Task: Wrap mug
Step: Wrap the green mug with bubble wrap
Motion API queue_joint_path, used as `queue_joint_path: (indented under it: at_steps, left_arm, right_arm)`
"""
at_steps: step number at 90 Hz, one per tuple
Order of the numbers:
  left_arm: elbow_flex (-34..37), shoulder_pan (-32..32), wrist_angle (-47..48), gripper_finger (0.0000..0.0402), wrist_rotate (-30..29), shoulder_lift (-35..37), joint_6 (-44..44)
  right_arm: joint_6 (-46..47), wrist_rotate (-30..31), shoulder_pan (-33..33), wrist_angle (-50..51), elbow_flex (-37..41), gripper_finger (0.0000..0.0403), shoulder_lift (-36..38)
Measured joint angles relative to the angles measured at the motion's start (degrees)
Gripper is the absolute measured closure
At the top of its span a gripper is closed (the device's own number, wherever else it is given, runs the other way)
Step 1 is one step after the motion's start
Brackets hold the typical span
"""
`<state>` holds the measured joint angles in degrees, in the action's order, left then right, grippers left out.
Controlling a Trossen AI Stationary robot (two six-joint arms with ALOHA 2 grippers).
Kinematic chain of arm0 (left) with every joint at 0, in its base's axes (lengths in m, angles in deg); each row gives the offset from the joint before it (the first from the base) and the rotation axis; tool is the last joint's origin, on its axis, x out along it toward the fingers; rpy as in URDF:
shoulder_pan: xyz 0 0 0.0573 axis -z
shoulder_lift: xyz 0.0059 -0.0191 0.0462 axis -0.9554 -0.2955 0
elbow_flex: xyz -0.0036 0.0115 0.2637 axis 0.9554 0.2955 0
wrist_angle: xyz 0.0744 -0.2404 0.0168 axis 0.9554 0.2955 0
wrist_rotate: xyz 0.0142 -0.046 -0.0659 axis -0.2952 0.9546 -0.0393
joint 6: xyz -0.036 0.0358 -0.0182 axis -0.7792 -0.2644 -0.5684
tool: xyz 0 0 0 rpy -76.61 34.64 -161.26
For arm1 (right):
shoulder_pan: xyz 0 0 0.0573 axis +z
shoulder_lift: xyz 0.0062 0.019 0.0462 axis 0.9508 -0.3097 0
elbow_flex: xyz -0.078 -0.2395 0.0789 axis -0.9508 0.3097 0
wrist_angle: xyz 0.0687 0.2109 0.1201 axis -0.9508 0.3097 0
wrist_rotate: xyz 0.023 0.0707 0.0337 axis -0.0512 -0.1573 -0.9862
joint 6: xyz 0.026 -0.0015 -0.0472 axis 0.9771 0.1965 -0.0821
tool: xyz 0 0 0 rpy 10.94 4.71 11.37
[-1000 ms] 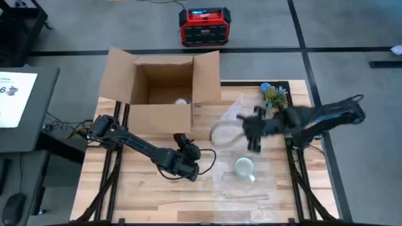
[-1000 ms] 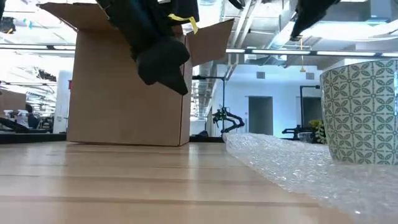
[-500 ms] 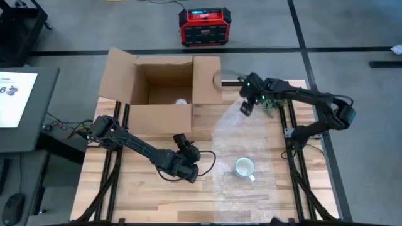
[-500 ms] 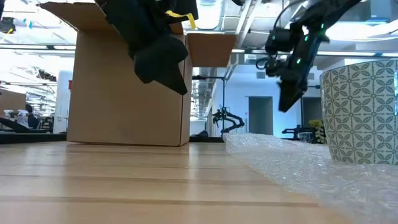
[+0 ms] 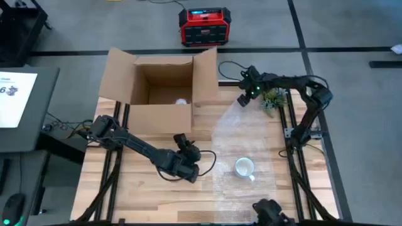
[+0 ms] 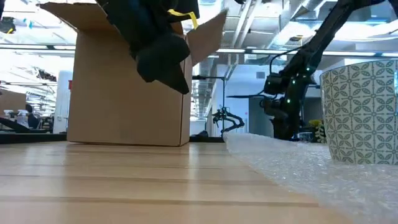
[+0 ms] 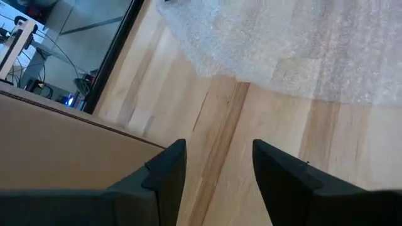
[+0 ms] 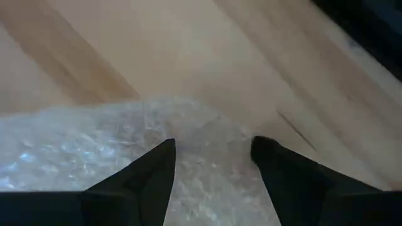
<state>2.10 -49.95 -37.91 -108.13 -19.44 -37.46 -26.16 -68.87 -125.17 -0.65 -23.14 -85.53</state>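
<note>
- At the far corner of the clear bubble-wrap sheet (image 5: pixel 242 135), beside the open brown cardboard box (image 5: pixel 160 88), the right gripper (image 5: pixel 243 100) hung low with fingers apart astride the sheet's edge, probably positioned to pinch that corner and fold it toward the mug.
- On the near half of the sheet stood the white patterned ceramic mug (image 5: pixel 244 167), upright, ready for wrapping.
- Just beside the sheet's near-left edge, the left gripper (image 5: pixel 188 168) waited above the wooden table (image 5: pixel 144 188), fingers parted and empty.
- Half a second before, the right gripper was higher and slightly farther from the box; it had since dropped onto the corner.
</note>
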Motion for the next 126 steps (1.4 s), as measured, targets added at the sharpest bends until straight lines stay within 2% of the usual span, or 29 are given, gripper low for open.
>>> queue_joint_path:
  at_steps: [6,12,30,45,59,67,76,98,113,126]
  left_arm:
    - [0.00,-0.04,-0.02,0.0240,0.00,0.00,0.00]
    - [0.17,-0.12,-0.80,0.0240,-0.02,0.00,0.00]
    - [0.52,-0.12,-0.87,0.0240,-0.04,-0.02,-0.09]
    - [0.52,-0.12,-0.82,0.0240,-0.09,-0.02,0.01]
    - [0.52,-0.12,-0.83,0.0240,-0.13,-0.02,0.00]
    - [0.52,-0.12,-0.82,0.0240,-0.14,-0.02,0.15]
    - [0.52,-0.12,-0.80,0.0240,-0.15,-0.02,0.12]
    - [0.52,0.06,-0.93,0.0240,-0.37,-0.02,0.65]
    - [-0.82,2.84,-1.93,0.0240,-8.75,-0.02,4.17]
    - [-3.83,5.00,-2.19,0.0240,-14.01,-0.02,8.84]
  right_arm:
    - [-0.52,-0.15,0.27,0.02,0.05,0.0204,-0.38]
    - [-0.64,-0.27,0.59,-0.03,0.10,0.0236,0.05]
    - [0.05,-0.54,2.71,2.85,0.62,0.0385,5.77]
    - [1.82,2.63,7.19,5.67,0.51,0.0393,16.91]
    - [5.77,7.30,15.05,9.46,0.40,0.0401,28.45]
    - [8.75,9.68,21.71,12.56,0.40,0.0402,34.08]
    - [13.34,15.11,31.41,16.04,0.40,0.0402,39.68]
    - [28.21,29.18,59.47,18.82,0.40,0.0402,47.97]
    - [31.99,40.18,76.00,16.80,0.40,0.0403,47.89]
    - [31.99,50.04,86.28,13.75,0.40,0.0403,45.76]
